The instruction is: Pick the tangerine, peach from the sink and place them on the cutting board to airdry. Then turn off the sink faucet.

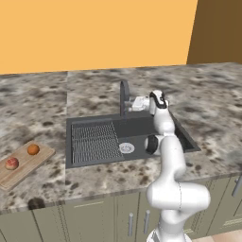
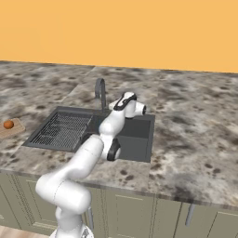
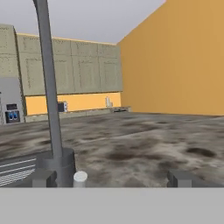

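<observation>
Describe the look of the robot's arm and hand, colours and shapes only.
The arm is glossy white, built of rounded tubular segments with dark grey disc-shaped joints. Its hand is a small white block carrying short dark grey finger tips. No cables or markings are visible.

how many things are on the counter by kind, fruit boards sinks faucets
fruit: 2, the tangerine and the peach, both on the board
boards: 1, the cutting board
sinks: 1, the sink
faucets: 1, the faucet
total: 5

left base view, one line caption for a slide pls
Tangerine and peach on cutting board; gripper at sink faucet.
</observation>
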You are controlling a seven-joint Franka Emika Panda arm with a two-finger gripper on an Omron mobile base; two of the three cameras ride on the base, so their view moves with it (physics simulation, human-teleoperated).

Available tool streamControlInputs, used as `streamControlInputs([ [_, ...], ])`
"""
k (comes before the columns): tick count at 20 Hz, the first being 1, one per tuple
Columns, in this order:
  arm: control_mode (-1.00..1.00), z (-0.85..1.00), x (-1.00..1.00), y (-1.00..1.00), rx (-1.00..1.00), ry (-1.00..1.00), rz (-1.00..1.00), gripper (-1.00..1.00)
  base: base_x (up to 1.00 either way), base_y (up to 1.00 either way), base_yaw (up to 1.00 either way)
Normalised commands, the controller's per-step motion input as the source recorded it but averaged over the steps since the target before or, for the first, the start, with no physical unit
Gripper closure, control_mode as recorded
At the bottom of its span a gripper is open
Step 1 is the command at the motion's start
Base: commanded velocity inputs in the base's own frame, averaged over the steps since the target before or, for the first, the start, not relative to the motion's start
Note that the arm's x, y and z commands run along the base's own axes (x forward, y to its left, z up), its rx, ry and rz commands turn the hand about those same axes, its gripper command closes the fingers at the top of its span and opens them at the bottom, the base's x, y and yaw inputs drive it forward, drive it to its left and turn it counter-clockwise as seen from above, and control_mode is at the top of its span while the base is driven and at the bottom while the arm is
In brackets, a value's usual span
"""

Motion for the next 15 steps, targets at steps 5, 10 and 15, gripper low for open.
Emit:
streamControlInputs([
  [5,-1.0,0.0,0.54,0.52,0.0,0.0,0.23,-1.0,0.0,0.0,0.0],
  [10,-1.0,-0.01,0.51,0.34,0.0,0.0,0.42,-1.0,0.0,0.0,0.0],
  [15,-1.0,0.0,0.39,0.13,0.0,0.0,0.43,-1.0,0.0,0.0,0.0],
])
